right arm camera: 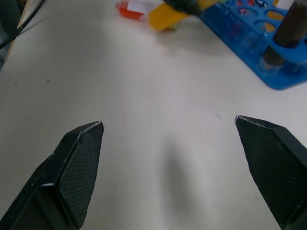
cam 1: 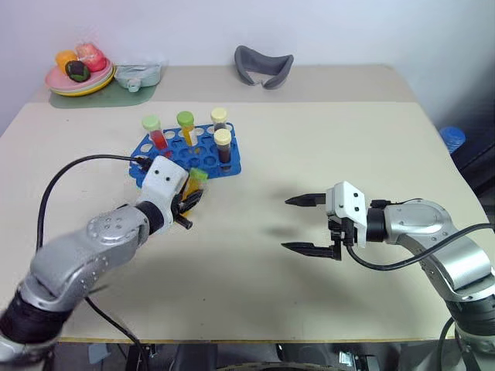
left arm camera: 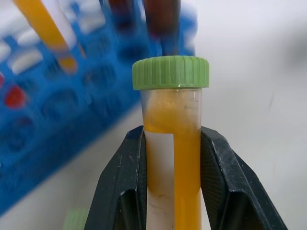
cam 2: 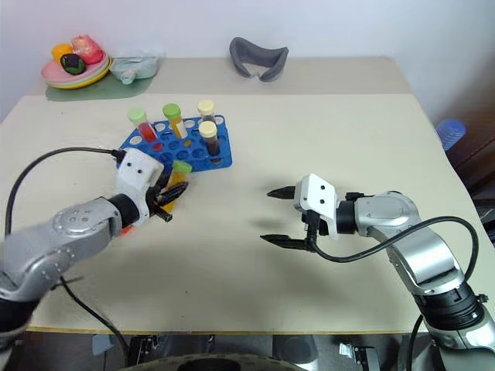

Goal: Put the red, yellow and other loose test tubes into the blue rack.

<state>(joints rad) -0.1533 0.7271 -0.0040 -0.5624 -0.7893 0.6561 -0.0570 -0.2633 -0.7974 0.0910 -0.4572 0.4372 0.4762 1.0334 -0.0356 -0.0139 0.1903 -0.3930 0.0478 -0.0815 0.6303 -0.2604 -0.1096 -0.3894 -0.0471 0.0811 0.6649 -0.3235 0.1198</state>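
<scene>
My left gripper (left arm camera: 172,138) is shut on a yellow test tube (left arm camera: 173,108) with a green cap, held just above the table at the near edge of the blue rack (cam 1: 210,165). The rack holds several capped tubes: a red one (cam 1: 158,137), a yellow one (cam 1: 186,127), a cream-capped one (cam 1: 220,118) and a dark brown one (cam 1: 223,147). A loose red tube (right arm camera: 128,8) lies on the table under my left arm. My right gripper (cam 1: 307,224) hangs open over bare table to the right of the rack, with nothing between its fingers.
At the back left stand a plate of toy food (cam 1: 77,79) on a green mat and a teal container (cam 1: 138,75). A grey curved object (cam 1: 263,66) lies at the back centre. A blue thing (cam 1: 452,137) sits beyond the table's right edge.
</scene>
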